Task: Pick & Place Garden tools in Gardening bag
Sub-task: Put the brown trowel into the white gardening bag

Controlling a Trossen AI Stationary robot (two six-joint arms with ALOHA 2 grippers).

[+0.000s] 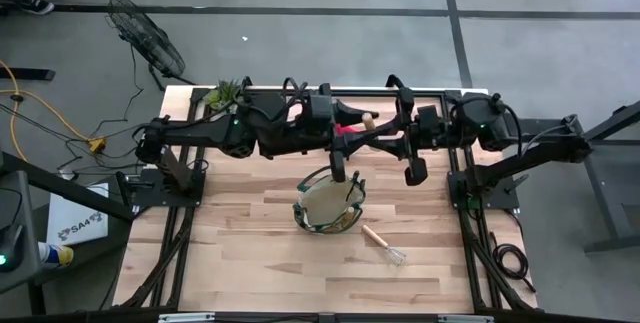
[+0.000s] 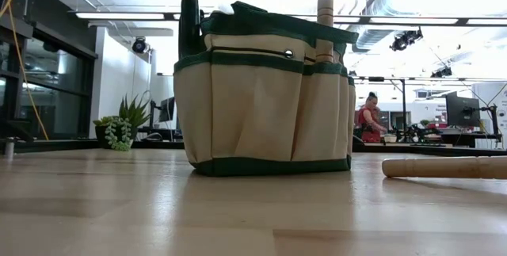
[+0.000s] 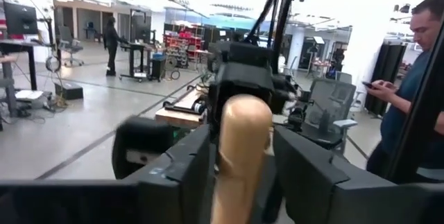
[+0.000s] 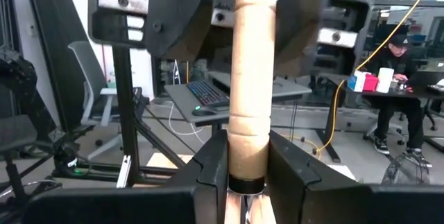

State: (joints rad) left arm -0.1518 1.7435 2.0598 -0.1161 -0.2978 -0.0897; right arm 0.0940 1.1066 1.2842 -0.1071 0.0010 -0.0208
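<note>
**Handover of wooden-handled tool above the bag**

The wooden handle [image 4: 251,64] stands between both grippers, apparently mid-transfer. The right gripper [image 4: 248,161] clamps it near its metal collar; the left gripper [image 3: 239,175] has its fingers around the rounded end, not visibly tight. The gardening bag [image 1: 328,203] sits centre-table just nearer, already holding tools. A wire rake [image 1: 384,245] lies right of it, unpacked.

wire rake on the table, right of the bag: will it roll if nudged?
Probably some. The wire rake lies flat and untouched, and its wooden handle looks round, so a sideways push could roll it. The splayed wire head would likely check that early. It looks light, so it may skid instead.
</note>
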